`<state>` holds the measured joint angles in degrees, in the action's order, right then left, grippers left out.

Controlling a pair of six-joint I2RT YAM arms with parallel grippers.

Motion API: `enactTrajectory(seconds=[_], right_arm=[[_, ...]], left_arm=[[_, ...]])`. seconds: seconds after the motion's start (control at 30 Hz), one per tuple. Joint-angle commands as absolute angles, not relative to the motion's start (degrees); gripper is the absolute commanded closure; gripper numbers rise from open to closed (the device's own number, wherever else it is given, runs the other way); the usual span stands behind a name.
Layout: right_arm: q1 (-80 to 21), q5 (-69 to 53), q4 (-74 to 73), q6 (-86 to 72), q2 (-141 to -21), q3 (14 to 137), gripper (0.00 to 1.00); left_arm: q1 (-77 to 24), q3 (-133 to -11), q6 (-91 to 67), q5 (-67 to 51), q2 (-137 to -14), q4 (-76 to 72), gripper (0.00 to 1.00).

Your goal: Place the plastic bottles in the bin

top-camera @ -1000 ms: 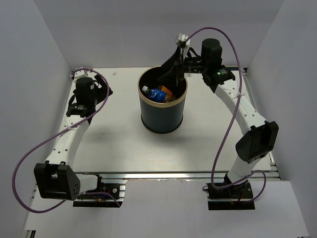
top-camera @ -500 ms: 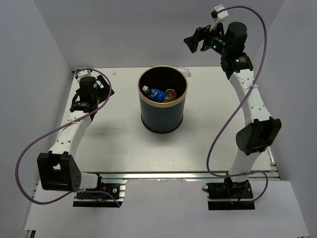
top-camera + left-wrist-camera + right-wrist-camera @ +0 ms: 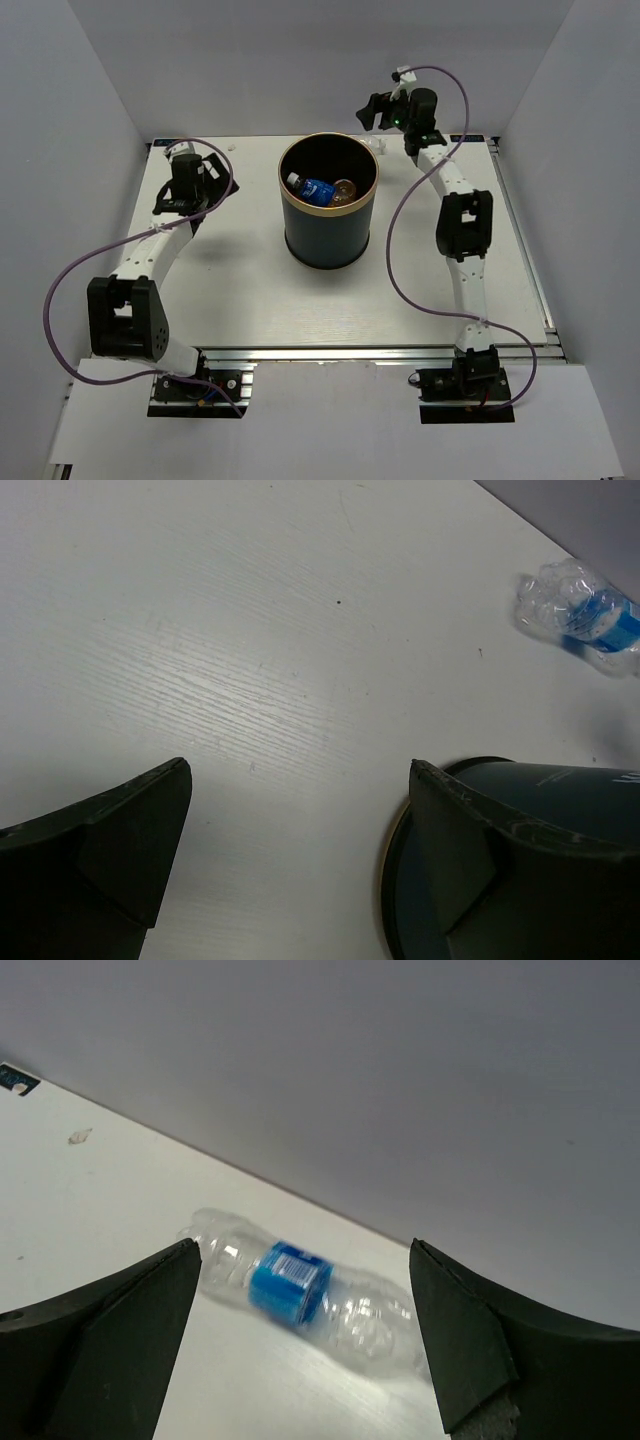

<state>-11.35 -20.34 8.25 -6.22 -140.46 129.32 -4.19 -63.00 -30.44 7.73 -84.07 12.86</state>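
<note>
The dark navy bin [image 3: 328, 225] with a tan rim stands mid-table. Inside it lie a clear bottle with a blue label [image 3: 317, 188] and a stubby orange bottle [image 3: 345, 188]. Another clear, blue-labelled bottle [image 3: 300, 1290] lies on its side by the back wall, also in the left wrist view [image 3: 585, 615]. My right gripper [image 3: 372, 108] hovers behind the bin, open and empty [image 3: 303, 1260], with this bottle framed between its fingers, below them. My left gripper [image 3: 205, 185] is open and empty [image 3: 300, 765] above the table left of the bin [image 3: 580, 790].
White walls enclose the table on the left, back and right. A small scrap [image 3: 80, 1137] lies on the table near the back wall. Purple cables loop off both arms.
My right gripper has lifted out of the bin's mouth, swung up high, then come down behind the bin over the lying bottle. My left arm has shifted slightly toward the back.
</note>
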Motion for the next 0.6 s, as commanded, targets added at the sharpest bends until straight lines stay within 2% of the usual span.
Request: enactTrajectory(seconds=[0.0, 0.17, 0.27, 0.57], right_arm=[[-11.78, -24.51, 23.28, -8.08, -146.94, 139.38, 0.11], [-13.53, -24.52, 31.99, -6.78, -150.46, 134.74, 0.1], [-14.94, -24.7, 29.8, -5.37, -154.06, 137.98, 0.11], [-14.94, -27.59, 25.67, -6.77, -153.38, 132.37, 0.11]], left_arm=[[-3.87, -62.67, -29.45, 4.05, -85.78, 10.02, 0.02], [-3.87, -63.01, -29.18, 2.99, -88.76, 9.05, 0.02], [-3.87, -64.24, -29.09, 2.29, -90.78, 9.84, 0.02], [-3.87, -66.36, -29.18, 3.16, -93.34, 12.48, 0.02]])
